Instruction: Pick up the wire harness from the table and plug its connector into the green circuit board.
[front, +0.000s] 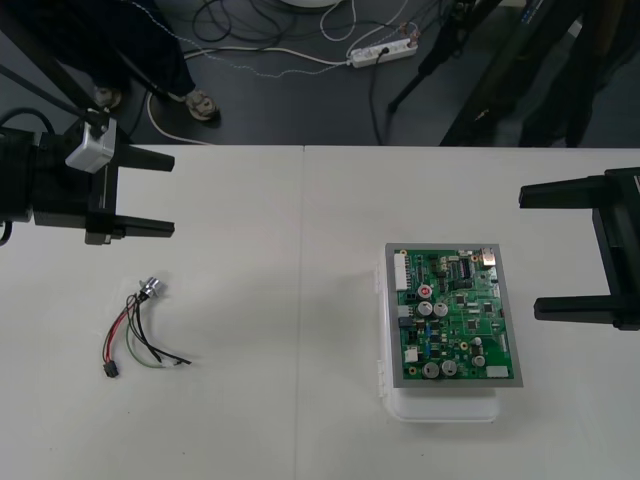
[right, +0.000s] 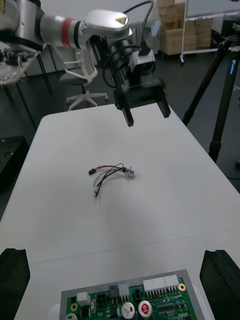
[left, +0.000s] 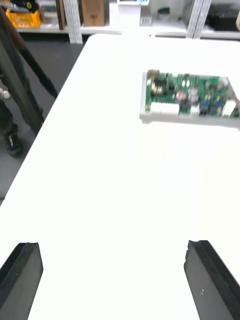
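The wire harness (front: 140, 332) lies loose on the table (front: 280, 300) on the robot's left side, with its red, black and green wires fanned out. Its round metal socket (front: 152, 289) is at the end nearer the left gripper. Its small black plug (front: 110, 370) is at the other end, resting on the table. The left gripper (front: 165, 194) hovers near the harness without touching it, and its fingers (left: 22, 272) are spread wide apart and empty. The green board (front: 455, 312) sits on its white base (front: 440, 408) on the right half of the table, well apart from the harness. The right gripper (front: 545, 250) waits just beside the board at the table's right edge, likewise spread wide and holding nothing
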